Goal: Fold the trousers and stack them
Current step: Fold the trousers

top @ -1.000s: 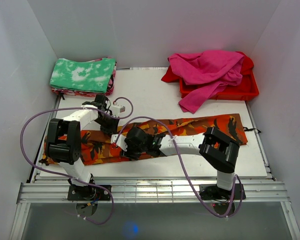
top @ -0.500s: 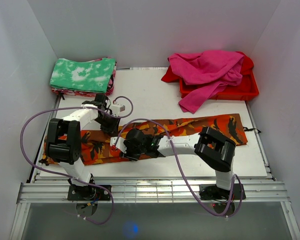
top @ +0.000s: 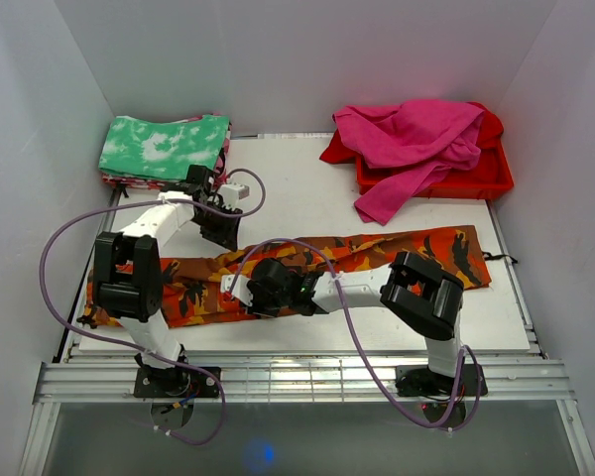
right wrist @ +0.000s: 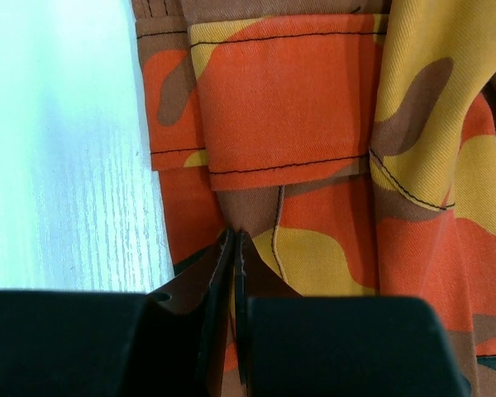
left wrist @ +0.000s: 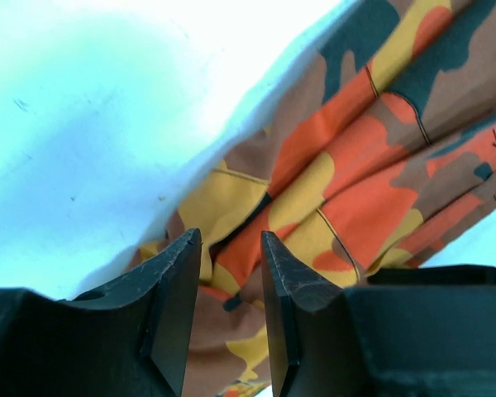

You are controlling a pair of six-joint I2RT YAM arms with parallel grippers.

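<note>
The camouflage trousers (top: 407,253) lie stretched flat across the white table (top: 297,193), from the near left to the right edge. My left gripper (top: 221,230) hangs just above their far edge near the left end. In the left wrist view its jaws (left wrist: 230,248) stand a little apart, with the trousers (left wrist: 355,165) below them and nothing pinched. My right gripper (top: 246,297) rests low on the trousers, left of the middle. In the right wrist view it (right wrist: 234,244) is shut on a raised fold of the cloth (right wrist: 314,107).
A folded green-and-white cloth stack (top: 164,149) sits at the back left. A red tray (top: 481,178) at the back right holds magenta and red garments (top: 416,134) that spill onto the table. Purple cables (top: 55,253) loop off both arms. White walls enclose three sides.
My left gripper has moved back and up, away from the trousers toward the green stack. My right arm has moved slightly down, still low on the cloth.
</note>
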